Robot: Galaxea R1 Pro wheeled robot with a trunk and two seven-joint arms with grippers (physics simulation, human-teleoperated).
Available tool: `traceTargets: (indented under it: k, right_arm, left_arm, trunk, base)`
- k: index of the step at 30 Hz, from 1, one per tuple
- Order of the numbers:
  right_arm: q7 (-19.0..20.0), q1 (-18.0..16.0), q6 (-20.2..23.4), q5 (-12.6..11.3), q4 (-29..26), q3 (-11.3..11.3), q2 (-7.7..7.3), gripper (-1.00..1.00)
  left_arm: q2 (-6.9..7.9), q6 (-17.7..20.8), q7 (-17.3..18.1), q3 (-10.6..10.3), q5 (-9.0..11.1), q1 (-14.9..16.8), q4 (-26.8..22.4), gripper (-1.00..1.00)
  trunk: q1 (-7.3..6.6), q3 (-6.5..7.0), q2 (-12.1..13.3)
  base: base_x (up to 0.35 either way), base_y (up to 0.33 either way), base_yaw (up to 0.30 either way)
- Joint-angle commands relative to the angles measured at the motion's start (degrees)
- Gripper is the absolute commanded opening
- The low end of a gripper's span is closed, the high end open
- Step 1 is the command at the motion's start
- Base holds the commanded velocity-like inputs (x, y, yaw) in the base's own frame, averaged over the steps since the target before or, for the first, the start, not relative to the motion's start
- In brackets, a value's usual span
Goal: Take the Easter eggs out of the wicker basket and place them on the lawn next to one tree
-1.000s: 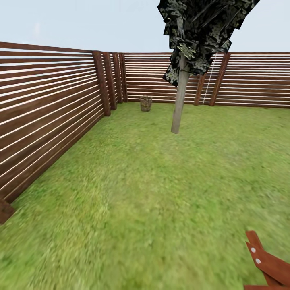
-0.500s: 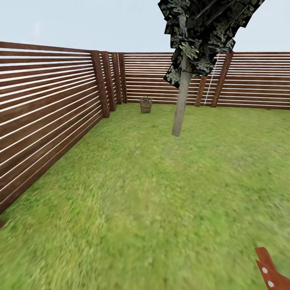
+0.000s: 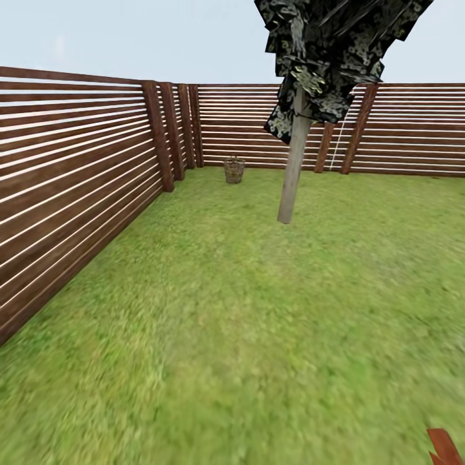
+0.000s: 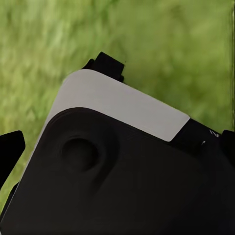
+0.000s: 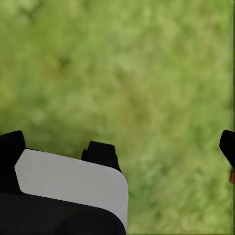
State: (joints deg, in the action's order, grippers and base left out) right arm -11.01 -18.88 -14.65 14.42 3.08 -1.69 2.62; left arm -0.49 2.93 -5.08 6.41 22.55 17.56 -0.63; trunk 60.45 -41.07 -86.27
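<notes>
The wicker basket stands far off on the lawn, close to the back fence near its corner. The Easter eggs are too far away to make out inside it. To the basket's right, a tree with a pale straight trunk and dark speckled foliage rises from the grass. In the left wrist view, my left gripper is open above grass, with a black and white part of my own body behind it. My right gripper is open too and holds nothing, with grass below.
A brown slatted wooden fence runs along the left side and across the back. A red-brown wooden piece pokes in at the lower right corner. Open grass stretches between me and the basket.
The whole view has shifted as I roll forward: tree and basket sit slightly closer, the near fence post at lower left is gone, and the red-brown wooden piece has slid almost out of frame.
</notes>
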Motion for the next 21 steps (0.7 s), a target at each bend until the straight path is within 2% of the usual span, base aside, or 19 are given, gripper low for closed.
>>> traceTargets:
  k: [1, 21]
  right_arm:
    - [-0.41, -0.10, -0.30, 0.35, 0.26, -0.15, 0.02, 1.00]
    - [-0.41, -0.09, -0.30, 0.35, 0.26, -0.15, 0.02, 1.00]
  left_arm:
    - [-0.02, 0.24, -0.22, 0.45, -0.14, 0.02, -0.07, 1.00]
    - [0.04, 0.23, -0.19, 0.45, -0.14, 0.02, -0.06, 1.00]
  trunk:
    - [0.03, -0.04, -0.02]
    - [0.03, -0.04, -0.02]
  base:
    - [0.339, 0.000, 0.000]
    - [0.339, 0.000, 0.000]
